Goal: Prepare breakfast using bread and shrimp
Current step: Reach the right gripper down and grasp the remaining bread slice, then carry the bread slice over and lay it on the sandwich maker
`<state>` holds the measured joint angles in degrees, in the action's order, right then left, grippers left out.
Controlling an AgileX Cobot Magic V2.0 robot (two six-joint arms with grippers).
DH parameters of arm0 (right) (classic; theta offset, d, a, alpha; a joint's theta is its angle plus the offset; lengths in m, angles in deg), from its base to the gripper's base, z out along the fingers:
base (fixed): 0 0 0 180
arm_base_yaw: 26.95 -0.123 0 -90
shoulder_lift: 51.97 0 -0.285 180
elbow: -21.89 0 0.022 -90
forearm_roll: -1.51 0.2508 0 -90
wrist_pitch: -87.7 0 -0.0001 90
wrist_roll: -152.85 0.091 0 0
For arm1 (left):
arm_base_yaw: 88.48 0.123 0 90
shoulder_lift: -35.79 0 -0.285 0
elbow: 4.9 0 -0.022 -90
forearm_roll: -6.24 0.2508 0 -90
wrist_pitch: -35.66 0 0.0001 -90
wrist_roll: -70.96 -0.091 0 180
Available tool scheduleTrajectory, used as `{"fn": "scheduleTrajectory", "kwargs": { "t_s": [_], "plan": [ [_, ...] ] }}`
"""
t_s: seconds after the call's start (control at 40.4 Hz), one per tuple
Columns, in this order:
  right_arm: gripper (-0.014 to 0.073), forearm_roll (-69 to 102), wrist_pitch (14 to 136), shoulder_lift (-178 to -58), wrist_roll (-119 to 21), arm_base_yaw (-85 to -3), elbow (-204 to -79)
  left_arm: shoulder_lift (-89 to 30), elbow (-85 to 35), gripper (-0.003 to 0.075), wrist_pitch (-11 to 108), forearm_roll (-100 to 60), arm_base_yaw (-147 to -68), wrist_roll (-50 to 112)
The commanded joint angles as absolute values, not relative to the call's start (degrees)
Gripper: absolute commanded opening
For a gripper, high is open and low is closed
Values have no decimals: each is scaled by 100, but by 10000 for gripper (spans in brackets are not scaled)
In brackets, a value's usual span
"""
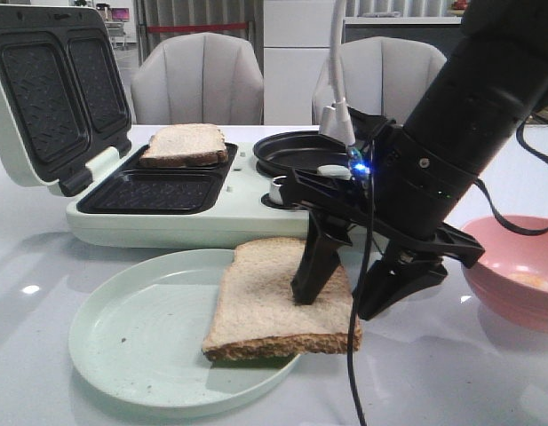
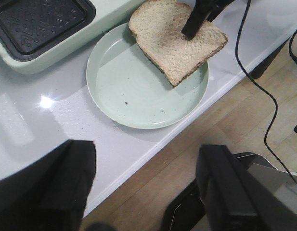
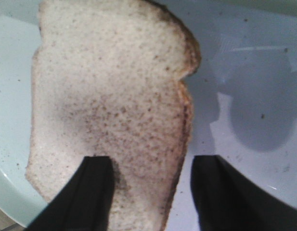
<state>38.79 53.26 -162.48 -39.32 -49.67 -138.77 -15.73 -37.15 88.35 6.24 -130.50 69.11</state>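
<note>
One bread slice (image 1: pixel 272 302) lies half on the pale green plate (image 1: pixel 131 342), its right part over the rim onto the table. It also shows in the left wrist view (image 2: pixel 174 41) and the right wrist view (image 3: pixel 114 106). My right gripper (image 1: pixel 345 293) is open, one finger on the slice, the other beside its right edge; its fingers (image 3: pixel 95 192) straddle the crust. A second bread slice (image 1: pixel 185 145) sits in the sandwich maker's back well. No shrimp can be made out; the pink bowl (image 1: pixel 513 275) holds something pale. My left gripper (image 2: pixel 148 187) is open and empty over the table's front edge.
The open pale green sandwich maker (image 1: pixel 167 191) stands behind the plate, its lid (image 1: pixel 51 89) raised at the left. A black round pan (image 1: pixel 296 151) sits at its right end. A black cable (image 1: pixel 353 355) hangs in front of the bread. Chairs stand beyond the table.
</note>
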Motion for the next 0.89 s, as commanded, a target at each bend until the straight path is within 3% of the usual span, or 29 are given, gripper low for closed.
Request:
{"fn": "scheduleTrajectory", "kwargs": {
  "t_s": [0.0,0.149,0.347,0.866],
  "plan": [
    [314,3988,5281,-15997,-4017,-4980,-14059,-1548,-3576,497,8461,624,-13095,6906],
    [154,3988,5275,-15997,-4017,-4980,-14059,-1548,-3576,497,8461,624,-13095,6906],
    [65,3981,5187,-15876,-4071,-4980,-14059,-1548,-3576,497,8461,624,-13095,6906],
    [43,4203,4874,-14170,-4170,-4980,-14103,-1548,-3576,497,8461,624,-13095,6906]
  ]
}}
